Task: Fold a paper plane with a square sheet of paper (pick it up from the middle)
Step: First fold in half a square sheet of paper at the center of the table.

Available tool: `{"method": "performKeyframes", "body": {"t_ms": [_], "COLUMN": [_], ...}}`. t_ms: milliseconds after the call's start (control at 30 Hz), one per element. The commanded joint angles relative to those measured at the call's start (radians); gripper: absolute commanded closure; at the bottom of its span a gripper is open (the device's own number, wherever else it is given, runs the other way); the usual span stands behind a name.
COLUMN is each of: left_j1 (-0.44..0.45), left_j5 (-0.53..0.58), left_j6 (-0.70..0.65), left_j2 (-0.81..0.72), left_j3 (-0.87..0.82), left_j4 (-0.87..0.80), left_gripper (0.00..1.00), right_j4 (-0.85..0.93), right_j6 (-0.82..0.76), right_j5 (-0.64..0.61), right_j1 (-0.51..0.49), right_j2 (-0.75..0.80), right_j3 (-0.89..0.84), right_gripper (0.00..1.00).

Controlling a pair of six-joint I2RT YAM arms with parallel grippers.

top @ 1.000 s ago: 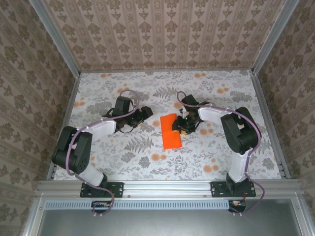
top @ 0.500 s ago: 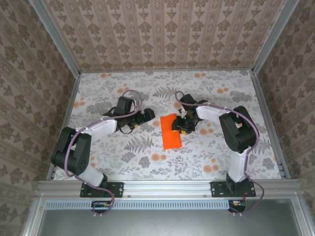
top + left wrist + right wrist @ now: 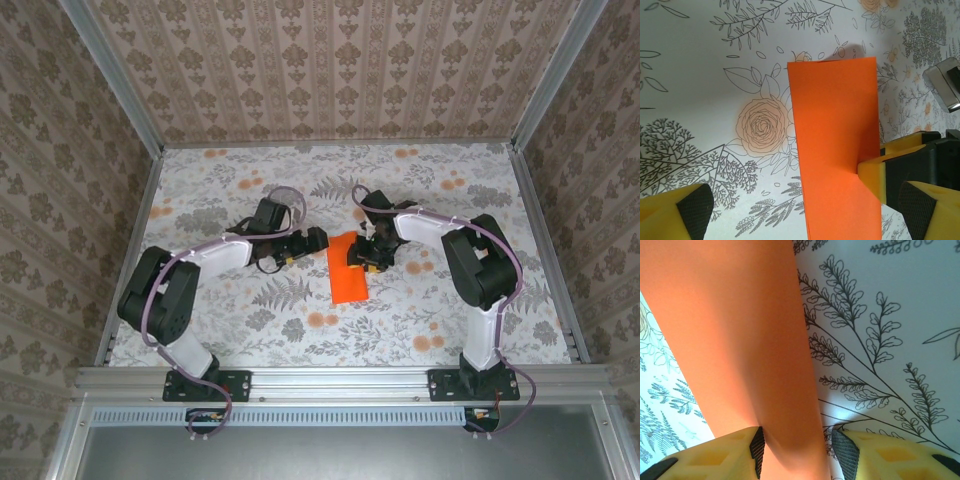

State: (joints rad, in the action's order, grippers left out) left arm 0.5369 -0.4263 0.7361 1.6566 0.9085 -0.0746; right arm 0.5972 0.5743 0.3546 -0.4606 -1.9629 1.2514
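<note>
"Paper first: where is it?"

"The square sheet of paper [image 3: 348, 272] lies flat in the middle of the flowered tablecloth [image 3: 230, 185]. It is folded to a long, vivid orange rectangle and sits between my two hands."

"Your left hand?"

"My left gripper [image 3: 309, 243] is spread wide, low over the cloth, just beside the sheet's left edge. From its own camera the orange strip runs up between my two fingers [image 3: 690, 210] and touches neither (as far as I can see). It holds nothing."

"And the right?"

"My right gripper [image 3: 367, 256] is down at the sheet's right edge, jaws about halfway apart. From that wrist one black pad [image 3: 758, 447] stands over the orange, and the other is just past the paper's edge, over the printed ferns. From the left wrist a yellow fingertip [image 3: 871, 179] meets the paper's right edge. The pads straddle that edge with nothing clamped between them. Whether the fingertip presses the sheet down, I cannot tell."
</note>
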Motion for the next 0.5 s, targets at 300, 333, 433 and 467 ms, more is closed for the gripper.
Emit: {"method": "performKeyframes", "body": {"t_ms": [300,333,433,467], "left_j1": [0.026,0.028,0.034,0.035], "left_j5": [-0.055,-0.06,-0.071,-0.075], "left_j6": [0.024,0.028,0.034,0.035], "left_j2": [0.064,0.07,0.086,0.09], "left_j3": [0.06,0.062,0.069,0.072], "left_j4": [0.031,0.034,0.041,0.045], "left_gripper": [0.13,0.16,0.25,0.29], "right_j4": [0.003,0.003,0.003,0.003], "right_j6": [-0.021,-0.022,-0.022,-0.022], "right_j5": [-0.155,-0.155,-0.158,-0.16], "right_j1": [-0.025,-0.025,-0.025,-0.024], "right_j2": [-0.158,-0.16,-0.163,-0.163], "right_j3": [-0.052,-0.052,-0.053,-0.055], "right_gripper": [0.51,0.51,0.51,0.51]}}
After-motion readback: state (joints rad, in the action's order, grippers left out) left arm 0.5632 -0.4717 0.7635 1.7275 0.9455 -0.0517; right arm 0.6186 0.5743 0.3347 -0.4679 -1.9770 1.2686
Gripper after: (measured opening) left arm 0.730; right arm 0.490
